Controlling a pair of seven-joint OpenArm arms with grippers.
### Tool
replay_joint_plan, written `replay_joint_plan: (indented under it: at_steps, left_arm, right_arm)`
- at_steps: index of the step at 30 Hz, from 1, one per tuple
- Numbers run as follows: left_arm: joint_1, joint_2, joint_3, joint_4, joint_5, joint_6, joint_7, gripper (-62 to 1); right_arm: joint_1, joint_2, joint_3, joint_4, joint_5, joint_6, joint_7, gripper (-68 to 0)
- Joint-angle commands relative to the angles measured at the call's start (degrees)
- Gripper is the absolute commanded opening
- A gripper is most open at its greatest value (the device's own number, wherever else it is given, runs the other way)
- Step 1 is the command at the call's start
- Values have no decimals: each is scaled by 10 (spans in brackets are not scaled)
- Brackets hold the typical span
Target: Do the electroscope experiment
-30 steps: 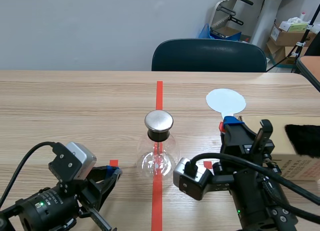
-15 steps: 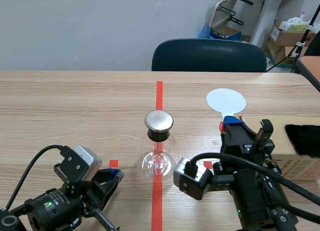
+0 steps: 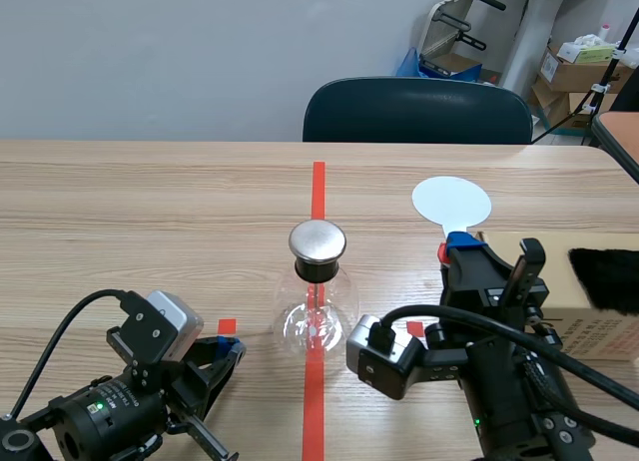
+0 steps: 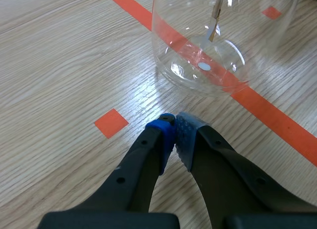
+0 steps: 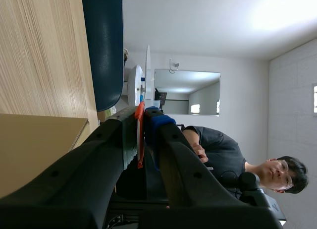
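Centre of frame, on the red tape line (image 3: 318, 182): flask (image 3: 318, 311), upright. Lower left: left gripper (image 3: 228, 345), fingers pressed together on nothing, tips just short of the glass. Right of centre: right gripper (image 3: 451, 246) pinching stem of white disc (image 3: 451, 201).
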State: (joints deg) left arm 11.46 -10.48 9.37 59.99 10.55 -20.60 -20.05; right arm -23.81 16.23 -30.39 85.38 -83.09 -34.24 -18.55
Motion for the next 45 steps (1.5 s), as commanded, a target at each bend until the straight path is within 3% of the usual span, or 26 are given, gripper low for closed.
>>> replay_joint_plan:
  at_steps: [1,45]
  left_arm:
    - [-1,3,1,11,-4,1,-10,-567]
    - [-1,3,0,11,-4,1,-9,-567]
  right_arm:
    - [6,6,1,2,0,-7,-4,-667]
    - [6,6,1,2,0,-7,-17,-667]
